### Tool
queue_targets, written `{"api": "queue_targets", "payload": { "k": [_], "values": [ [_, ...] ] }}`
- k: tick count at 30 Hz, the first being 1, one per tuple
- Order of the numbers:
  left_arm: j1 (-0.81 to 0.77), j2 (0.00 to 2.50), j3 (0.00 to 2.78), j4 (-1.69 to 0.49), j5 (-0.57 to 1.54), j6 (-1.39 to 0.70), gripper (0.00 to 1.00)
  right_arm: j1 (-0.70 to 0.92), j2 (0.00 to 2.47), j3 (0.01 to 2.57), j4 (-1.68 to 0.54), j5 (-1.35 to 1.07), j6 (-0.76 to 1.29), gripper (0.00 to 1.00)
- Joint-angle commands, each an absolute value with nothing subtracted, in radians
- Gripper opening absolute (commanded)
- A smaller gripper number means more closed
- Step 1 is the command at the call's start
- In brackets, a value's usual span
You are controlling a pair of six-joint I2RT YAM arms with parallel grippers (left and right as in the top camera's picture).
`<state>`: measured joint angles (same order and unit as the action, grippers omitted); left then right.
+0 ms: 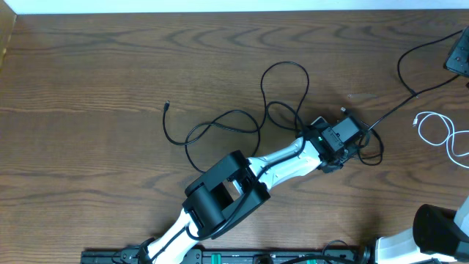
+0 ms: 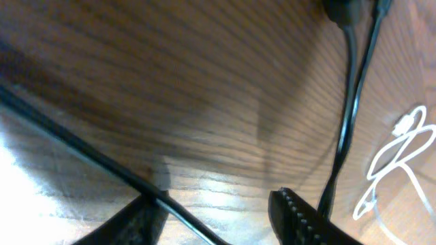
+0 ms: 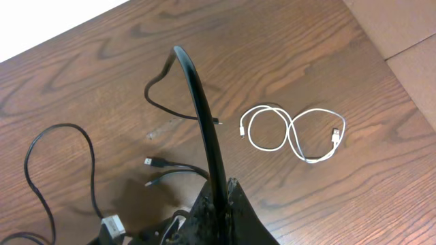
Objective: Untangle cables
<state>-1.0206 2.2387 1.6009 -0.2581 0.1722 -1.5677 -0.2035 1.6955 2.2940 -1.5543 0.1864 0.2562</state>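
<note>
Several long black cables (image 1: 242, 117) lie looped and crossed in the middle of the table. My left gripper (image 1: 350, 126) is low over their right end. In the left wrist view it (image 2: 218, 211) is open, with one black cable (image 2: 82, 146) running diagonally over its left finger and between the jaws. More black cable (image 2: 349, 102) runs past its right finger. My right gripper (image 3: 225, 197) is shut on a black cable (image 3: 197, 95) that arches up from its jaws; it shows partly at the overhead's top right edge (image 1: 458, 55). The white cable (image 1: 440, 132) lies coiled apart at the right.
Two black plug ends (image 3: 150, 163) lie on the wood left of my right gripper. The white cable also shows in the right wrist view (image 3: 293, 133) and the left wrist view (image 2: 398, 156). The right arm's white base (image 1: 432, 235) is at the bottom right.
</note>
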Motion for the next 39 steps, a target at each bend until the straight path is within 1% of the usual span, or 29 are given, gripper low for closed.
{"api": "queue_targets", "payload": {
  "k": [1, 2, 3, 7, 10, 15, 18, 22, 28, 31, 35, 39],
  "values": [
    [-1.021, 2.267, 1.605, -0.268, 0.11, -1.52, 0.24, -0.202, 1.702, 2.292, -1.557, 0.18, 0.265, 0.01],
    [-1.019, 2.267, 1.605, -0.271, 0.102, -1.499, 0.13, -0.202, 1.702, 2.292, -1.557, 0.18, 0.265, 0.01],
    [-1.015, 2.267, 1.605, -0.282, 0.089, -1.473, 0.08, -0.202, 1.702, 2.292, -1.557, 0.18, 0.265, 0.01],
    [-0.982, 2.265, 1.605, -0.337, 0.068, -1.392, 0.07, -0.202, 1.702, 2.292, -1.56, 0.18, 0.265, 0.01],
    [-0.919, 2.241, 1.606, -0.418, 0.065, -1.292, 0.07, -0.202, 1.702, 2.292, -1.56, 0.181, 0.265, 0.01],
    [-0.772, 2.152, 1.606, -0.598, -0.021, -1.129, 0.07, -0.202, 1.702, 2.292, -1.565, 0.23, 0.265, 0.01],
    [-0.636, 2.055, 1.606, -0.747, -0.138, -1.065, 0.07, -0.202, 1.702, 2.292, -1.567, 0.264, 0.265, 0.01],
    [-0.45, 1.966, 1.606, -0.864, -0.142, -1.039, 0.07, -0.202, 1.702, 2.292, -1.567, 0.265, 0.265, 0.01],
    [-0.279, 1.939, 1.606, -0.946, -0.117, -0.986, 0.07, -0.202, 1.702, 2.292, -1.569, 0.384, 0.289, 0.01],
    [-0.229, 1.939, 1.605, -0.962, -0.047, -0.946, 0.07, -0.202, 1.702, 2.292, -1.567, 0.46, 0.344, 0.01],
    [-0.203, 1.939, 1.605, -0.965, 0.001, -0.88, 0.07, -0.202, 1.702, 2.292, -1.532, 0.488, 0.373, 0.01],
    [-0.203, 1.939, 1.606, -0.965, 0.0, -0.815, 0.07, -0.204, 1.702, 2.292, -1.391, 0.487, 0.342, 0.01]
  ]
}}
